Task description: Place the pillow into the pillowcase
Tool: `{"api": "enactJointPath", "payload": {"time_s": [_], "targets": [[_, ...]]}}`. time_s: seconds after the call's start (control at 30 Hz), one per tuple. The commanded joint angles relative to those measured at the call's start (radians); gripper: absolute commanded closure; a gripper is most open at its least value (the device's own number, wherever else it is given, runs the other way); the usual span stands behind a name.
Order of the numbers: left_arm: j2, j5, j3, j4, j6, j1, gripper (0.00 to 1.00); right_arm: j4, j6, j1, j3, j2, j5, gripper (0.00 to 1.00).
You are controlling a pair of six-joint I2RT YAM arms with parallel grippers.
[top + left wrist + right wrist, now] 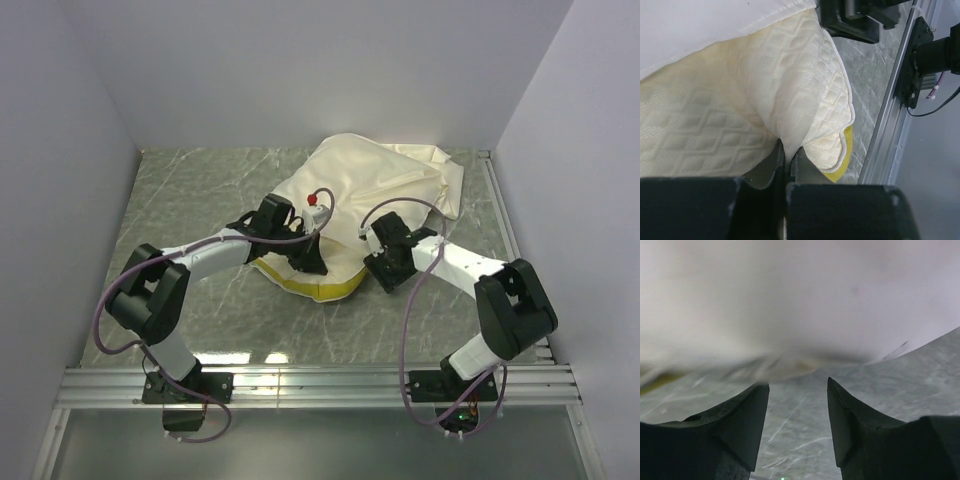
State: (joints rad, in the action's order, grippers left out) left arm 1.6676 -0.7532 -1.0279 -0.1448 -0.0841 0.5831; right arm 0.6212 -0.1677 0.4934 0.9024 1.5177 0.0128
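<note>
The pillow [335, 280] lies mid-table, its quilted cream end and yellow-green band [338, 293] sticking out toward the near side. The pillowcase [385, 180] is drawn over the rest of it and bunches at the back right. My left gripper [312, 262] is shut on a fold of the quilted pillow [790, 90] near the yellow-edged corner [844, 159]; the smooth pillowcase hem [700, 30] lies just beyond. My right gripper [378, 258] is open and empty, low over the table right of the pillow. In the right wrist view its gripper [797, 390] faces the blurred pillowcase [800, 300].
The marbled grey table [200, 190] is enclosed by white walls on three sides. A metal rail [320, 385] runs along the near edge and another along the right edge [505, 230]. The right arm's gripper body [860, 20] sits close to the pillow's corner.
</note>
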Motion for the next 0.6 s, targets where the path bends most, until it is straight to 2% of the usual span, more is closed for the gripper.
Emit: {"api": "enactJointPath", "payload": {"time_s": [0.0,0.17,0.3,0.37,0.43,0.47,0.5,0.53,0.57], "targets": [[0.007,-0.080,-0.035,0.060,-0.052,-0.022,1.00,-0.069,0.005,-0.004,0.033,0.013,0.113,0.46],[0.011,-0.101,-0.029,0.085,-0.077,-0.029,1.00,-0.100,0.016,-0.007,0.084,0.007,0.027,0.48],[0.009,-0.106,-0.024,0.088,-0.080,-0.031,1.00,-0.078,0.025,-0.006,0.119,0.013,-0.037,0.39],[0.007,-0.113,-0.021,0.093,-0.082,-0.035,1.00,-0.103,0.025,-0.006,0.110,0.007,-0.043,0.40],[0.007,-0.123,-0.018,0.106,-0.098,-0.043,1.00,-0.132,0.013,-0.010,0.089,0.002,-0.043,0.60],[0.009,-0.136,-0.018,0.114,-0.106,-0.049,1.00,-0.149,0.004,-0.010,0.084,0.004,-0.045,0.81],[0.008,-0.138,-0.017,0.126,-0.117,-0.052,1.00,-0.147,0.000,-0.015,0.090,0.009,-0.057,0.92],[0.009,-0.140,-0.017,0.129,-0.138,-0.055,1.00,-0.137,0.002,-0.018,0.098,0.019,-0.057,1.00],[0.009,-0.138,-0.020,0.128,-0.143,-0.058,1.00,-0.105,0.010,-0.019,0.107,0.018,-0.062,1.00]]}}
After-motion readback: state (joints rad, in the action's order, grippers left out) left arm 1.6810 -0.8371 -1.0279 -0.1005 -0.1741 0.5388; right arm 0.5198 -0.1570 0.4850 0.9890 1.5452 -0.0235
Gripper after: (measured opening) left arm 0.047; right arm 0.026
